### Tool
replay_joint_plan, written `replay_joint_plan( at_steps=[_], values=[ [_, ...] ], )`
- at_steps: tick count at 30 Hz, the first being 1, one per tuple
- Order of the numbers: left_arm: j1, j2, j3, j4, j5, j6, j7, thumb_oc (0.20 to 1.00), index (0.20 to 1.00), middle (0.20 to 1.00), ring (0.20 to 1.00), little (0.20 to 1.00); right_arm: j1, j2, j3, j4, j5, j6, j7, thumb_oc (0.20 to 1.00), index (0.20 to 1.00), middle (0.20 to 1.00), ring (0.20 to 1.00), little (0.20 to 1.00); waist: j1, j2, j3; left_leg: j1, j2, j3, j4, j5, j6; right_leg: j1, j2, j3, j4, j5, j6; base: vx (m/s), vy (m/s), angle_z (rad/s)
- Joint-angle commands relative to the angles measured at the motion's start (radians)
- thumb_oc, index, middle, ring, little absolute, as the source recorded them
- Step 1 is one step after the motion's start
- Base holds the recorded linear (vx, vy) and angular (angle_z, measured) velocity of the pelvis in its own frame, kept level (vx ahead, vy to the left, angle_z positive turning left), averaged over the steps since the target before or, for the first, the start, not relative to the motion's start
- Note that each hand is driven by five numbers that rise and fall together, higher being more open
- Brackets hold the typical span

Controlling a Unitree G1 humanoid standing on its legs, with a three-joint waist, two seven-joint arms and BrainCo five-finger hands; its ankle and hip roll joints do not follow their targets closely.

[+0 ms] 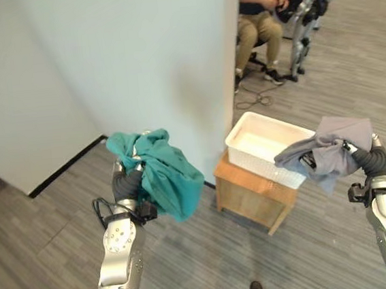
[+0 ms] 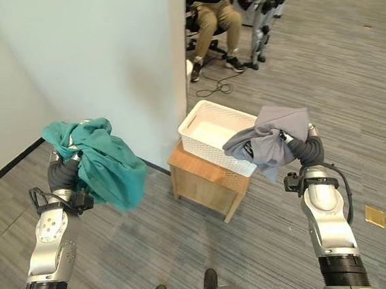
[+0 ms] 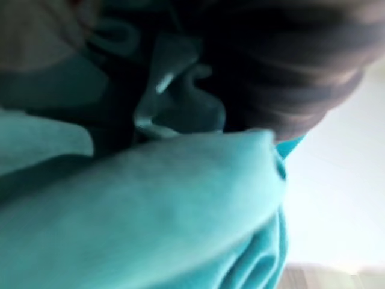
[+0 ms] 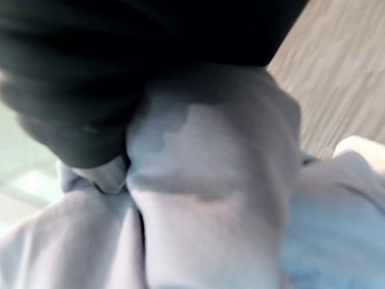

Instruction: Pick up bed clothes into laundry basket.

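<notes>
Here the left hand (image 1: 129,172) is raised at about 9 o'clock in the head views, wrapped in a bunched teal garment (image 1: 163,171) that drapes over it and hangs down off the floor. The fingers are buried in the cloth, so I cannot tell whether they are curled or straight; the left wrist view gives teal folds (image 3: 180,211) pressed close against the dark cover.

The right hand (image 2: 301,144) is up at about 3 o'clock, carrying a crumpled grey garment (image 2: 271,137) that covers it. Its fingers are hidden under the fabric too, and their state cannot be told; the right wrist view has grey cloth (image 4: 210,180) bunched against the dark ribbed cover.

Between the two arms, toward 12 o'clock, a white laundry basket (image 1: 243,134) with perforated walls sits on a small wooden stand (image 1: 241,187) on the grey striped carpet (image 1: 45,247). The grey garment's forward end hangs just over the basket's near right rim. The teal one is well apart from the basket.

A pale partition wall (image 1: 103,64) rises behind the stand, and past its edge at 1 o'clock a seated person (image 1: 258,22) in tan trousers is partly in view.
</notes>
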Motion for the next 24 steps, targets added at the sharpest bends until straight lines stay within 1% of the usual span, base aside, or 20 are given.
replay_joint_plan(
  at_steps=[1, 3, 4, 5, 6, 7, 8, 9, 10, 12, 13, 16, 17, 18, 24],
  values=[
    [-0.045, 0.07, 0.017, -0.037, -0.042, -0.051, -0.036, 0.2, 0.2, 0.2, 0.2, 0.2, -0.109, -0.093, -0.044, 0.009, 0.036, -0.069, -0.024, 0.2, 0.2, 0.2, 0.2, 0.2, 0.041, -0.049, -0.021, -0.006, 0.009, 0.063, -0.005, 0.076, -0.01, 0.059, -0.089, -0.059, 0.025, -0.044, 0.135, 0.09, 0.043, 0.77],
    [-0.008, 0.081, 0.009, -0.029, -0.05, -0.045, -0.058, 0.2, 0.2, 0.2, 0.2, 0.2, -0.149, -0.182, -0.035, 0.074, 0.014, -0.056, -0.013, 0.2, 0.2, 0.2, 0.2, 0.2, 0.061, -0.044, -0.037, 0.011, 0.0, 0.06, -0.055, 0.082, 0.001, 0.066, -0.086, -0.073, 0.021, -0.048, 0.138, 0.15, 0.105, 0.34],
    [0.045, 0.094, 0.002, -0.034, -0.079, -0.039, -0.074, 0.2, 0.2, 0.2, 0.2, 0.2, -0.242, -0.271, 0.013, 0.197, 0.04, -0.042, -0.008, 0.2, 0.2, 0.2, 0.2, 0.2, 0.093, -0.045, -0.043, 0.026, -0.011, 0.056, -0.094, 0.092, 0.008, 0.066, -0.089, -0.077, 0.022, -0.048, 0.141, 0.14, 0.129, 0.17],
    [0.065, 0.098, -0.001, -0.044, -0.091, -0.037, -0.079, 0.2, 0.2, 0.2, 0.2, 0.2, -0.285, -0.296, 0.042, 0.25, 0.054, -0.036, -0.006, 0.2, 0.2, 0.2, 0.2, 0.2, 0.105, -0.045, -0.042, 0.03, -0.014, 0.058, -0.104, 0.095, 0.009, 0.064, -0.089, -0.076, 0.022, -0.047, 0.14, 0.1, 0.099, 0.07],
    [0.068, 0.094, 0.006, -0.046, -0.092, -0.036, -0.08, 0.2, 0.2, 0.2, 0.2, 0.2, -0.303, -0.302, 0.057, 0.266, 0.058, -0.042, -0.006, 0.2, 0.2, 0.2, 0.2, 0.2, 0.102, -0.043, -0.041, 0.034, -0.014, 0.061, -0.108, 0.097, 0.009, 0.064, -0.089, -0.073, 0.022, -0.047, 0.14, 0.04, 0.056, -0.06],
    [0.098, 0.106, 0.007, -0.049, -0.097, -0.032, -0.089, 0.2, 0.2, 0.2, 0.2, 0.2, -0.338, -0.333, 0.08, 0.313, 0.058, -0.029, -0.001, 0.2, 0.2, 0.2, 0.2, 0.2, 0.12, -0.046, -0.04, 0.036, -0.018, 0.062, -0.113, 0.095, 0.011, 0.064, -0.089, -0.075, 0.02, -0.047, 0.14, 0.02, 0.034, -0.02],
    [0.101, 0.104, 0.011, -0.051, -0.097, -0.032, -0.09, 0.2, 0.2, 0.2, 0.2, 0.2, -0.35, -0.336, 0.09, 0.323, 0.061, -0.032, -0.001, 0.2, 0.2, 0.2, 0.2, 0.2, 0.119, -0.044, -0.04, 0.037, -0.018, 0.064, -0.113, 0.095, 0.012, 0.063, -0.089, -0.072, 0.02, -0.047, 0.141, 0.04, 0.059, 0.02],
    [0.129, 0.119, 0.008, -0.054, -0.109, -0.031, -0.101, 0.2, 0.2, 0.2, 0.2, 0.2, -0.404, -0.375, 0.134, 0.394, 0.048, -0.02, 0.007, 0.2, 0.2, 0.2, 0.2, 0.2, 0.142, -0.049, -0.039, 0.039, -0.021, 0.061, -0.117, 0.095, 0.013, 0.063, -0.09, -0.077, 0.017, -0.046, 0.142, 0.03, 0.077, 0.06],
    [0.167, 0.126, 0.028, -0.056, -0.13, -0.029, -0.104, 0.2, 0.2, 0.2, 0.2, 0.2, -0.545, -0.424, 0.238, 0.51, 0.037, -0.009, 0.007, 0.2, 0.2, 0.2, 0.2, 0.2, 0.156, -0.046, -0.033, 0.04, -0.023, 0.067, -0.123, 0.095, 0.014, 0.057, -0.092, -0.074, 0.016, -0.042, 0.145, 0.03, 0.098, 0.0],
    [0.192, 0.14, 0.03, -0.051, -0.145, -0.026, -0.109, 0.2, 0.2, 0.2, 0.2, 0.2, -0.649, -0.455, 0.305, 0.593, 0.027, 0.005, 0.007, 0.2, 0.2, 0.2, 0.2, 0.2, 0.175, -0.048, -0.027, 0.037, -0.026, 0.067, -0.125, 0.094, 0.015, 0.051, -0.092, -0.074, 0.015, -0.037, 0.147, 0.01, 0.088, -0.01],
    [0.213, 0.146, 0.036, -0.05, -0.157, -0.025, -0.108, 0.2, 0.2, 0.2, 0.2, 0.2, -0.755, -0.489, 0.373, 0.673, -0.008, 0.018, 0.002, 0.2, 0.2, 0.2, 0.2, 0.2, 0.186, -0.048, -0.019, 0.033, -0.028, 0.063, -0.125, 0.094, 0.016, 0.047, -0.094, -0.076, 0.014, -0.033, 0.15, 0.01, 0.06, -0.01],
    [0.221, 0.147, 0.037, -0.05, -0.169, -0.023, -0.108, 0.2, 0.2, 0.2, 0.2, 0.2, -0.843, -0.508, 0.425, 0.73, -0.018, 0.024, -0.007, 0.2, 0.2, 0.2, 0.2, 0.2, 0.19, -0.045, -0.012, 0.027, -0.029, 0.062, -0.125, 0.096, 0.015, 0.041, -0.094, -0.081, 0.013, -0.032, 0.151, 0.0, 0.043, 0.06],
    [0.224, 0.148, 0.03, -0.049, -0.173, -0.022, -0.108, 0.2, 0.2, 0.2, 0.2, 0.2, -0.913, -0.514, 0.468, 0.792, -0.005, 0.025, -0.007, 0.2, 0.2, 0.2, 0.2, 0.2, 0.195, -0.044, -0.007, 0.022, -0.031, 0.058, -0.125, 0.098, 0.015, 0.038, -0.094, -0.085, 0.011, -0.03, 0.153, 0.01, 0.034, 0.04],
    [0.223, 0.146, 0.03, -0.048, -0.173, -0.022, -0.108, 0.2, 0.2, 0.2, 0.2, 0.2, -0.921, -0.514, 0.474, 0.797, -0.004, 0.024, -0.007, 0.2, 0.2, 0.2, 0.2, 0.2, 0.194, -0.043, -0.006, 0.022, -0.031, 0.058, -0.125, 0.098, 0.015, 0.037, -0.094, -0.085, 0.011, -0.03, 0.153, 0.0, 0.0, 0.0],
    [0.211, 0.155, 0.009, -0.039, -0.186, -0.023, -0.1, 0.2, 0.2, 0.2, 0.2, 0.2, -1.124, -0.549, 0.591, 0.957, 0.033, 0.024, -0.018, 0.2, 0.2, 0.2, 0.2, 0.2, 0.199, -0.038, 0.003, 0.006, -0.037, 0.053, -0.125, 0.1, 0.015, 0.023, -0.096, -0.089, 0.011, -0.024, 0.159, 0.01, 0.004, 0.01]
  ],
)
